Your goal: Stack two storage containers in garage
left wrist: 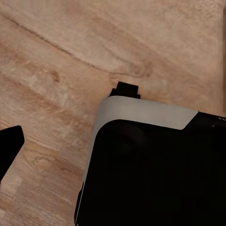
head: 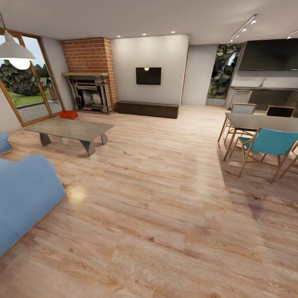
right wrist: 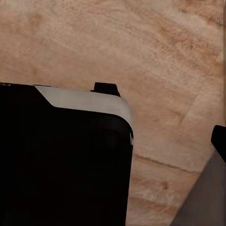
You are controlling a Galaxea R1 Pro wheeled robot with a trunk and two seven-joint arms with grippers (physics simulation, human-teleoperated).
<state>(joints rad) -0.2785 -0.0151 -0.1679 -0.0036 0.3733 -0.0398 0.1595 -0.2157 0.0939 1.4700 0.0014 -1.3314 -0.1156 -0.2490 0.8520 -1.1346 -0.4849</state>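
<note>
I am in the living room, on its light wood-plank floor [head: 165,198]. An orange-red storage container [head: 68,114] shows far off at the back left, just past the far end of the low grey coffee table [head: 70,129] and near the glass doors [head: 25,91]. It is too small to tell whether it is one bin or two. The garage is out of view. One dark fingertip [left wrist: 9,147] shows at the edge of the left wrist view and another fingertip [right wrist: 219,141] in the right wrist view, both above wood planks beside my black-and-white body [left wrist: 155,169].
A blue sofa [head: 25,194] stands close at the left. A dining table [head: 265,122] with a teal chair [head: 267,145] and wooden chairs is at the right. The brick fireplace [head: 90,78], a TV wall and a low dark bench [head: 147,109] lie ahead. Open planks run between.
</note>
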